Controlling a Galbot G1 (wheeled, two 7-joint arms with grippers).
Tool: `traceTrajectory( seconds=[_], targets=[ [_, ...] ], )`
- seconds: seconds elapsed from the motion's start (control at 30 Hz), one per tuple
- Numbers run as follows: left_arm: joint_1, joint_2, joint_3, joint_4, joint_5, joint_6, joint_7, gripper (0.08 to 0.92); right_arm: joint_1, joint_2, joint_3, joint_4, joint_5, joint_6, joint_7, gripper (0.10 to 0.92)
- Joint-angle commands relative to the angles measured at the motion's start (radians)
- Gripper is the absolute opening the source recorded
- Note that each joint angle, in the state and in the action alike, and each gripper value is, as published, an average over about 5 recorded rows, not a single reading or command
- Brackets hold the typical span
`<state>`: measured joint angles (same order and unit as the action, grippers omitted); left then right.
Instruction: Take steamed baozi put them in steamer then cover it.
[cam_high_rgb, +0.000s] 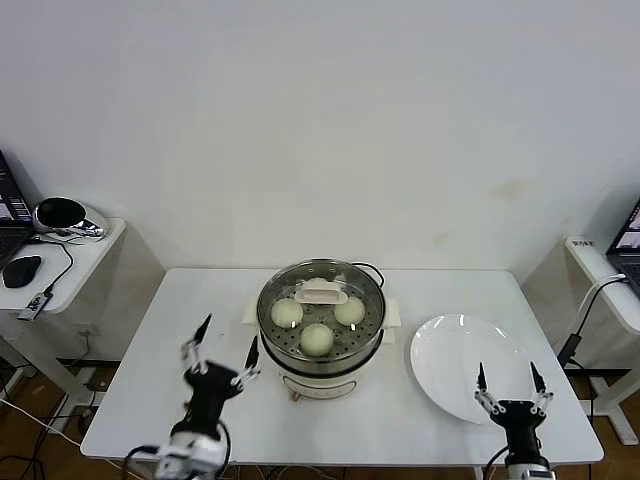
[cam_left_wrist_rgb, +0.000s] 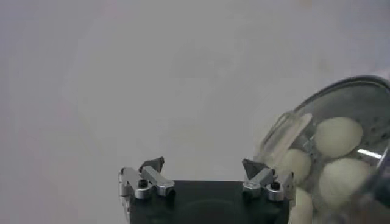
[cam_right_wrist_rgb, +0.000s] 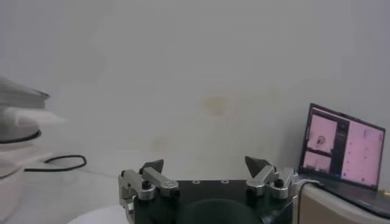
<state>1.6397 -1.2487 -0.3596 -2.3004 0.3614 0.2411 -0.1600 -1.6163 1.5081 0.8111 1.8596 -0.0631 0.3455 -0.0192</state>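
**Steel steamer sits covered, buns inside, both grippers clear**

White tabletop (cam_high_rgb: 180, 330) fills the scene before a plain pale wall, with side desks at each edge: the one on the robot's left carries a mouse (cam_high_rgb: 22, 270) and a dark round device (cam_high_rgb: 62, 213), the one on its right a laptop (cam_right_wrist_rgb: 344, 149) showing pink windows. At the table's centre stands the steamer (cam_high_rgb: 320, 368), a shiny basket on a cream cooker base, its black cord (cam_right_wrist_rgb: 64, 162) trailing behind. The glass cover (cam_high_rgb: 372, 292) rests on its rim, the cream handle (cam_high_rgb: 322, 292) lying across the middle. Through the glass three baozi (cam_high_rgb: 317, 339) show plainly in the head view; a fourth seems to sit under the handle but is hard to make out. A white plate (cam_high_rgb: 455, 365) lies bare just to the steamer's right. The left gripper (cam_high_rgb: 224, 350) hovers near the steamer's left side, jaws spread wide and holding nothing, touching nothing. The right gripper (cam_high_rgb: 510, 380) hangs over the plate's near edge, jaws likewise parted and empty, well apart from the steamer.
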Motion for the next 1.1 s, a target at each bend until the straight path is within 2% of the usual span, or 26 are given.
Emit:
traceTrajectory(
  seconds=[0.03, 0.33, 0.5, 1.1],
  targets=[
    [0.326, -0.068, -0.212, 0.032, -0.57, -0.321, -0.095, 0.823, -0.033, -0.075, -0.022, -0.007, 0.029, 0.01, -0.008, 0.823],
    [0.322, -0.084, -0.18, 0.176, -0.6, -0.359, -0.049, 0.823, -0.092, -0.109, -0.045, 0.022, 0.091, -0.006, -0.035, 0.823],
    [0.322, -0.083, -0.179, 0.188, -0.615, -0.358, -0.008, 0.823, -0.146, -0.119, -0.087, 0.079, 0.11, -0.066, -0.058, 0.823],
    [0.295, -0.08, -0.187, 0.225, -0.574, -0.313, 0.024, 0.823, -0.205, -0.139, -0.143, 0.127, 0.15, -0.148, -0.111, 0.823]
  ],
)
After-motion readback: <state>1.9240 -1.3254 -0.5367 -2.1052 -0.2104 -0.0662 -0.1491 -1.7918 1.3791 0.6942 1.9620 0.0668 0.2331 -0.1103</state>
